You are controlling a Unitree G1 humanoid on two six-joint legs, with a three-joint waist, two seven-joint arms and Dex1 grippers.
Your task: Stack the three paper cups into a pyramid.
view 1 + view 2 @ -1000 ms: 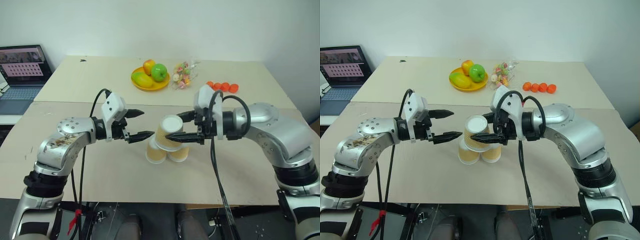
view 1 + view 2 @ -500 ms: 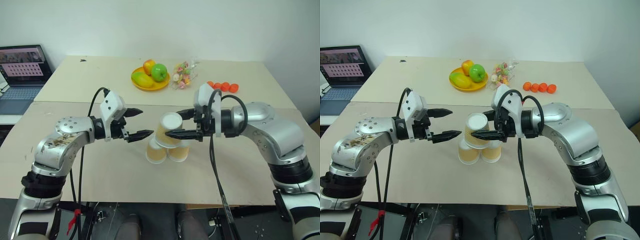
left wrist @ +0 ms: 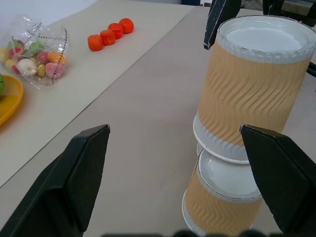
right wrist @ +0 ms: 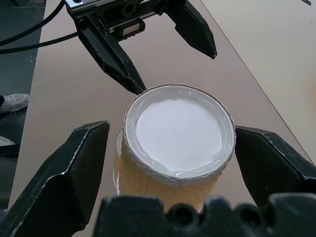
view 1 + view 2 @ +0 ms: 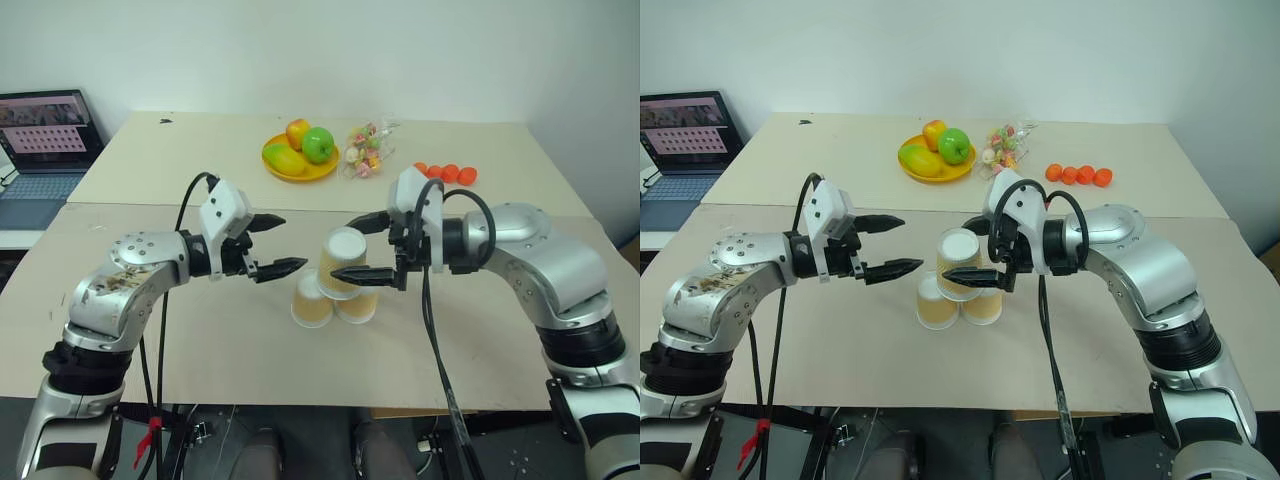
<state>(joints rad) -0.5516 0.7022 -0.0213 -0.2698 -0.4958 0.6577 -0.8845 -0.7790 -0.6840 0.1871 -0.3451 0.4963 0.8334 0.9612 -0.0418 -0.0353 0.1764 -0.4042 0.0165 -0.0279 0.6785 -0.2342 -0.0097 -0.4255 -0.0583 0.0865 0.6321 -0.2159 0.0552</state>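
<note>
Three paper cups form a small pyramid at the table's middle, all upside down. Two stand side by side, the left base cup [image 5: 312, 306] and the right base cup [image 5: 358, 308], and the top cup [image 5: 342, 262] rests across them. My right gripper [image 5: 361, 249] is open, one finger on each side of the top cup [image 4: 177, 129], with a gap to each finger. My left gripper [image 5: 279, 245] hovers open just left of the stack, fingers pointing at it and holding nothing. The left wrist view has the top cup [image 3: 253, 94] above a base cup [image 3: 222, 200].
At the back of the table are a yellow plate [image 5: 322, 173] of fruit, a clear bag of sweets [image 5: 366, 150] and a row of small orange pieces [image 5: 445, 173]. A laptop [image 5: 45, 140] sits open on a separate surface at the far left.
My right gripper has opened and let go of the top cup, which now stands by itself on the two lower cups. The left arm has kept still.
</note>
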